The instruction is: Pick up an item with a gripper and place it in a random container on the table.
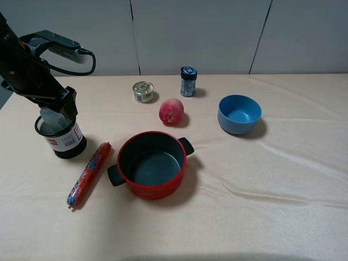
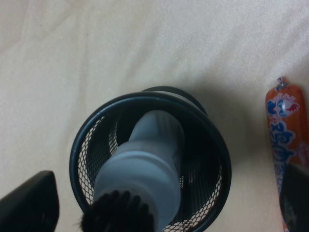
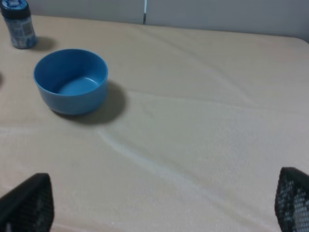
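The white bottle (image 1: 53, 120) was seen inside the mesh cup (image 1: 61, 136) on the table (image 1: 261, 179), under the left gripper (image 1: 54, 109). From the left wrist, its fingers (image 2: 30, 205) were spread beside the bottle (image 2: 145, 169). The right gripper's fingers (image 3: 26, 203) were parted over bare cloth.
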Motion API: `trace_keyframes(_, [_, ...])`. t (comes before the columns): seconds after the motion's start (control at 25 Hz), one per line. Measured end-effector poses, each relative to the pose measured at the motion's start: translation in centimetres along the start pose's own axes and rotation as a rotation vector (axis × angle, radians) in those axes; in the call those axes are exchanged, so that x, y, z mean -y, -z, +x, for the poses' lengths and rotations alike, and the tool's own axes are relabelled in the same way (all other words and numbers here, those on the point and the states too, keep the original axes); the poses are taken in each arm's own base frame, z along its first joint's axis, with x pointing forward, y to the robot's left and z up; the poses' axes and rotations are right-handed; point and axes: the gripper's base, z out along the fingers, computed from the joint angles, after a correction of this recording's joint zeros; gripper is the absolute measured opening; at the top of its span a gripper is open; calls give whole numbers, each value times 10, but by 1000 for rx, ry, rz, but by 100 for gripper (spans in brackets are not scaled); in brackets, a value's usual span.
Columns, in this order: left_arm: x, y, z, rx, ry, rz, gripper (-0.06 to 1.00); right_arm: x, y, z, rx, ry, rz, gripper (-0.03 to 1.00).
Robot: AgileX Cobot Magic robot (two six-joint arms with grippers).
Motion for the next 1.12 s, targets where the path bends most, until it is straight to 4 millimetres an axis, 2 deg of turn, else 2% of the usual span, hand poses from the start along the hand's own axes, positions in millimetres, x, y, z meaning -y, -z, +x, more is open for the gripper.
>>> trace_keyframes(0.36, [0,1,0,4,-7,-1,92,0,0,0,0,0,-1,69])
trace_keyframes(0.44, [0,7,1,21,-6,-5,92,0,0,0,0,0,-1,69])
trace_keyframes(0.6, [0,26,5,60,-4,-16,92,0,0,0,0,0,-1,69])
trace_keyframes(0.8, [1,52,15,81,1,-24,98,0,0,0,0,0,-1,69])
trace_keyframes(1.12, [6,101,44,110,12,-36,99,0,0,0,0,0,-1,69])
